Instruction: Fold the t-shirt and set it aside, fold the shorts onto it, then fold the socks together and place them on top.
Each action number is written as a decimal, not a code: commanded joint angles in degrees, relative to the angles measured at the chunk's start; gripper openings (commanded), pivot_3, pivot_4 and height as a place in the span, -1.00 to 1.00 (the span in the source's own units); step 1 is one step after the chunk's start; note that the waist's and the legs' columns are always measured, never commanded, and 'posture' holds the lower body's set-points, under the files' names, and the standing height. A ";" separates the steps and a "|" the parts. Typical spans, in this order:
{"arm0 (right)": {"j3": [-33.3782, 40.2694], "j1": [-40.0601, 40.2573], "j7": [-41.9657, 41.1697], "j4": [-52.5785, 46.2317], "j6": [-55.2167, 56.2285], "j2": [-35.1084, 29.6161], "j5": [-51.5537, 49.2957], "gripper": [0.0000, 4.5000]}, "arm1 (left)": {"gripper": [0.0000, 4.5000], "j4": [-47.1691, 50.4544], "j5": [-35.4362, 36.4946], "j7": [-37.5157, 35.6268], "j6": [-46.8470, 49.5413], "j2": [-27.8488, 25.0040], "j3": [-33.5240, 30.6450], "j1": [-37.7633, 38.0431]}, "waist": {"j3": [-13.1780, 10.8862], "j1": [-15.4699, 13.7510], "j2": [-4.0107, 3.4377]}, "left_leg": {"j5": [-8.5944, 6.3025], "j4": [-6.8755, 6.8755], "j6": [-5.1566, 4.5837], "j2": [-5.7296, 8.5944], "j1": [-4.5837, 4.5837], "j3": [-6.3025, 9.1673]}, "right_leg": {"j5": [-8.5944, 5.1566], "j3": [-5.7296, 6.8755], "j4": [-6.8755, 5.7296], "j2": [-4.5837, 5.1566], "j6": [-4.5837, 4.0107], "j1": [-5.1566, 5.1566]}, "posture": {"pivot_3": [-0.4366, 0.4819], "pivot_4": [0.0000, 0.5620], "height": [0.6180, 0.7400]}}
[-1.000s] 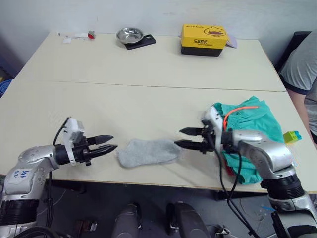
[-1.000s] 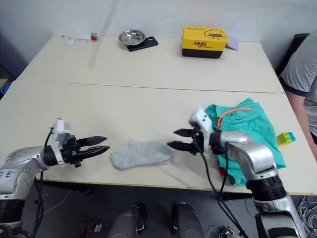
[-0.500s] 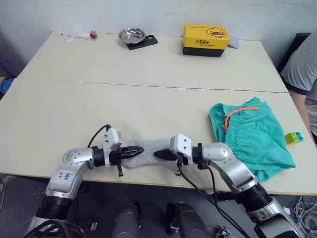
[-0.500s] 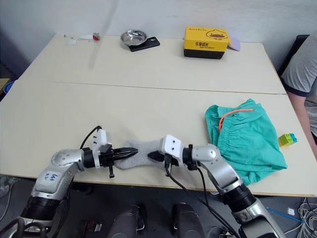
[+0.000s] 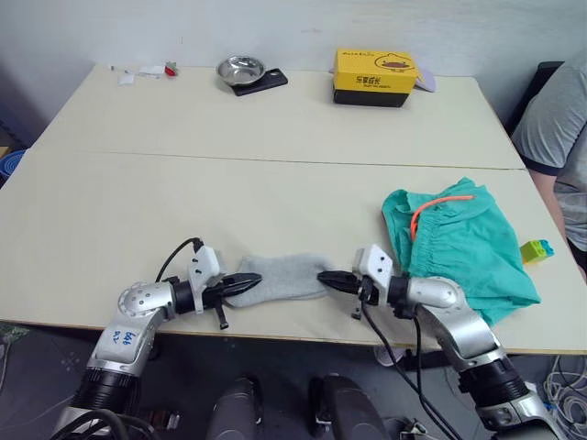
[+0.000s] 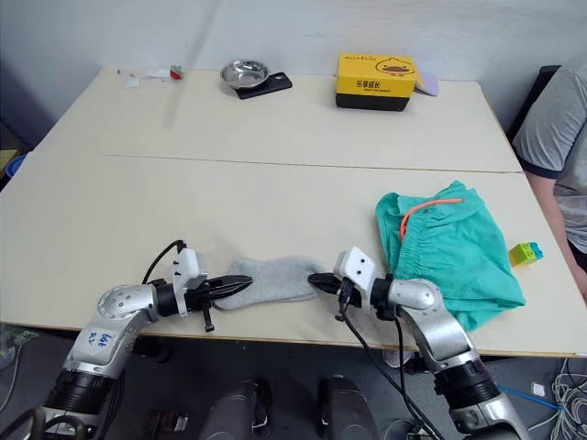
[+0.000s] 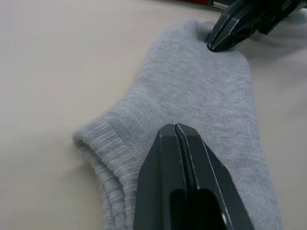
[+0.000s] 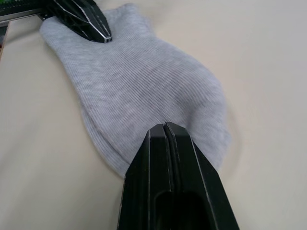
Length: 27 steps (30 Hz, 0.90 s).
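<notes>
While the light grey soft knit socks [image 5: 278,278] lie flat by the table's [image 5: 275,183] near edge, the left gripper [image 5: 240,284] pinches their nine-o'clock end, fingers pressed together on the knit. At the three-o'clock end, the right gripper [image 5: 330,278] is likewise shut over the fabric. Farther toward two o'clock, the teal-green soft fabric shorts [image 5: 459,243] with orange drawstring lie folded, well apart.

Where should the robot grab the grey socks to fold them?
Probably at the two short ends, one from each side: the socks lie flat and long across the table's near edge. The left gripper and right gripper sit shut at those ends.
</notes>
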State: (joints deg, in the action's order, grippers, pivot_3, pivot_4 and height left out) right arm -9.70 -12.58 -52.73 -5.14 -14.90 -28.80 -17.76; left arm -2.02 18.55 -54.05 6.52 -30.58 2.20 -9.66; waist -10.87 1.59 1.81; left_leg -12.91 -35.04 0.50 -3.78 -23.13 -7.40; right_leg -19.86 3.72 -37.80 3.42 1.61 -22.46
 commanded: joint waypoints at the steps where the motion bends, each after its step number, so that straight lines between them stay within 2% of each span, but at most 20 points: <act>1: 5.93 2.21 -0.23 -8.77 -10.52 -1.11 -11.16 -0.92 | -1.00 0.66 5.73 -1.77 -0.24 2.14 -3.40 0.03 | -0.01 -0.01 0.00 | 0.02 -0.01 -0.03 0.00 -0.02 0.02 | 0.00 0.01 0.00 0.00 0.00 0.00 | -0.05 -0.47 1.00; 3: 8.42 3.31 2.81 -12.49 -17.45 -1.22 -15.53 -0.76 | -1.00 1.66 7.47 -3.91 0.78 2.19 -3.40 -0.52 | -0.01 0.03 0.00 | 0.12 0.00 -0.21 0.00 -0.15 0.04 | 0.00 0.02 0.01 0.00 0.01 -0.09 | -0.05 -0.47 1.00; 8: 11.99 4.96 13.66 -18.81 -38.55 -1.34 -25.01 0.03 | -1.00 0.26 5.56 -6.40 0.40 0.72 -2.16 -2.72 | -0.01 0.02 0.00 | 0.09 0.04 -0.17 0.00 -0.15 0.08 | -0.03 0.05 0.05 -0.02 0.03 -0.09 | -0.05 -0.47 1.00; 14: 12.33 3.86 22.66 -18.65 -49.08 2.42 -28.16 0.91 | -1.00 -5.03 1.73 -8.25 -2.38 -0.69 -0.73 -5.32 | 0.01 0.24 0.02 | 0.00 0.04 -0.10 0.01 -0.14 0.03 | -0.03 0.02 0.09 -0.01 0.03 -0.08 | -0.05 -0.47 1.00; 15: 12.37 3.30 22.97 -18.56 -50.57 3.17 -29.62 0.99 | -1.00 -5.70 1.33 -8.43 -2.77 -0.71 -0.70 -5.51 | 0.03 0.29 0.05 | 0.00 0.04 -0.10 -0.01 -0.14 0.03 | -0.03 0.02 0.10 -0.02 0.03 -0.08 | -0.05 -0.47 1.00; 19: 13.24 0.66 25.46 -17.05 -56.35 7.02 -33.98 0.99 | -1.00 -7.85 -0.62 -8.95 -4.35 -0.74 -0.34 -6.00 | 0.03 0.26 0.06 | 0.00 0.05 -0.10 -0.02 -0.14 0.04 | -0.02 0.03 0.10 -0.03 0.03 -0.09 | -0.05 -0.47 1.00; 27: 15.17 -4.94 31.92 -10.84 -60.67 13.36 -33.65 0.99 | -1.00 -8.66 -1.77 -8.23 -5.15 0.97 0.03 -6.53 | 0.03 0.41 0.06 | 0.04 0.10 -0.16 -0.02 -0.14 0.03 | -0.03 0.03 0.10 -0.03 0.04 -0.11 | -0.05 -0.47 1.00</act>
State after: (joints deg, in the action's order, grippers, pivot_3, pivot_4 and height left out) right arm 5.61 -17.88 -22.18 -17.57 -74.11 -15.77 -51.70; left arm -10.33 17.35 -62.57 1.89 -29.86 1.70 -15.55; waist -10.84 2.00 1.86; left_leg -12.88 -34.94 0.34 -3.80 -23.27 -7.37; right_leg -19.89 3.75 -37.70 3.39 1.65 -22.57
